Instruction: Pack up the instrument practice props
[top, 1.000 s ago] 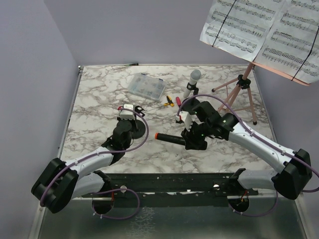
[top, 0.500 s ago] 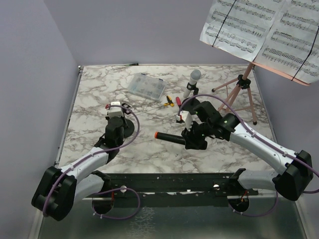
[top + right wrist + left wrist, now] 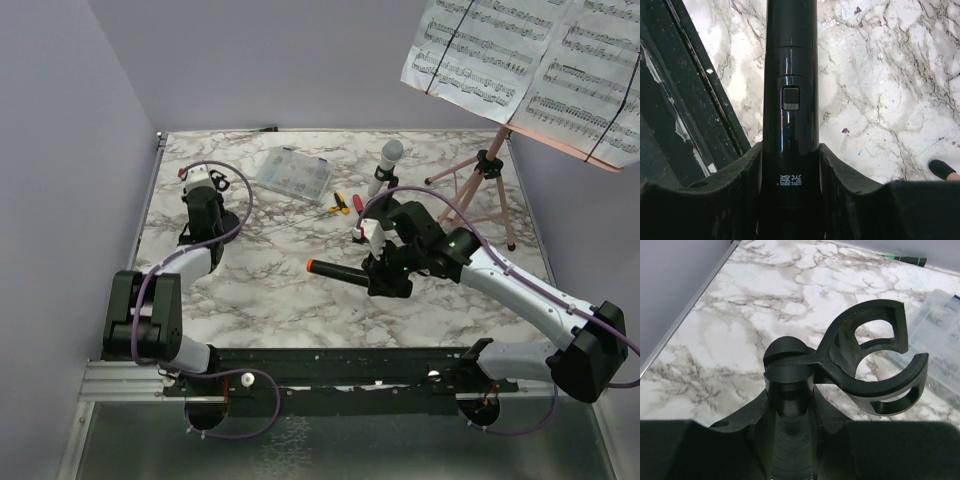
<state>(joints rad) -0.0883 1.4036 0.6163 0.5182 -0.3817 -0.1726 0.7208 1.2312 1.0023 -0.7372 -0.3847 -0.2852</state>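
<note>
Near the left edge of the white, grey-veined marble tabletop, the left gripper is clamped on the upright stem of a black round-based plastic microphone holder. Its wrist camera shows the fingers pressing both sides of the stem, with the holder's open C-shaped clip above them. At the middle of the tabletop, the right gripper grips a black handheld microphone by its body. The microphone lies level, its red-tipped end pointing toward the left edge. Close to the far edge, right of centre, a grey-headed microphone stands nearly upright. Toward the far right corner stands a pink tripod carrying white sheet-music pages. A clear plastic compartment box lies near the far edge, with small red and yellow screwdrivers just beside it.
</note>
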